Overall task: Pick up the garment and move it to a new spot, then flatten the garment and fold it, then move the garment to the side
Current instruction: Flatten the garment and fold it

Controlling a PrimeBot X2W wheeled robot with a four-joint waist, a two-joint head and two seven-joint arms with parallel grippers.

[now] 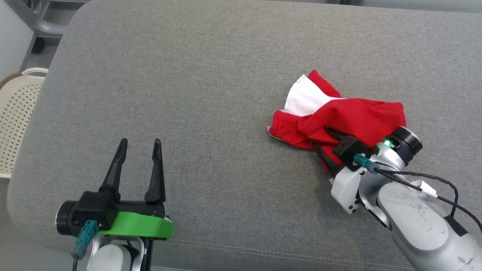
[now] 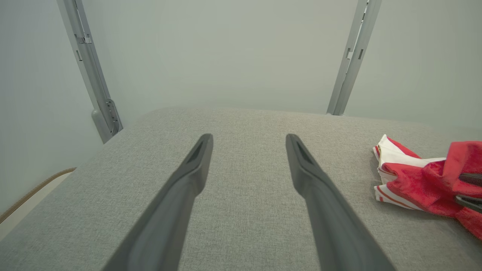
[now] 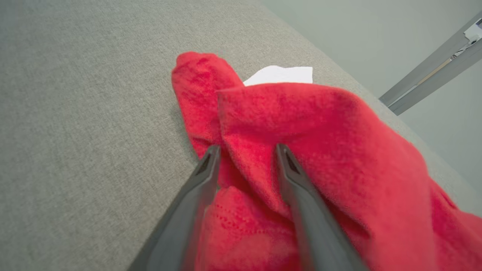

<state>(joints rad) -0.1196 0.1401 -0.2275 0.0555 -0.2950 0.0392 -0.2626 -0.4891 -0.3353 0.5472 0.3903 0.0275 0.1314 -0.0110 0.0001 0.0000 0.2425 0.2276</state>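
Note:
The garment [image 1: 354, 116] is a crumpled red and white cloth on the right half of the grey cushion [image 1: 226, 75]. It also lies at the right edge of the left wrist view as the garment [image 2: 421, 180]. My right gripper [image 1: 320, 136] reaches into its near side. In the right wrist view the right gripper [image 3: 246, 150] has its two fingers a little apart astride a raised red fold of the garment [image 3: 301, 113]. My left gripper [image 1: 140, 142] hangs open over bare cushion at the lower left, far from the cloth, and the left gripper [image 2: 248, 137] has nothing between its fingers.
A white perforated basket [image 1: 15, 113] stands off the cushion's left edge. Grey metal posts [image 2: 94, 94] [image 2: 350, 56] rise behind the cushion's far edge. The cushion's front edge runs just below my left wrist.

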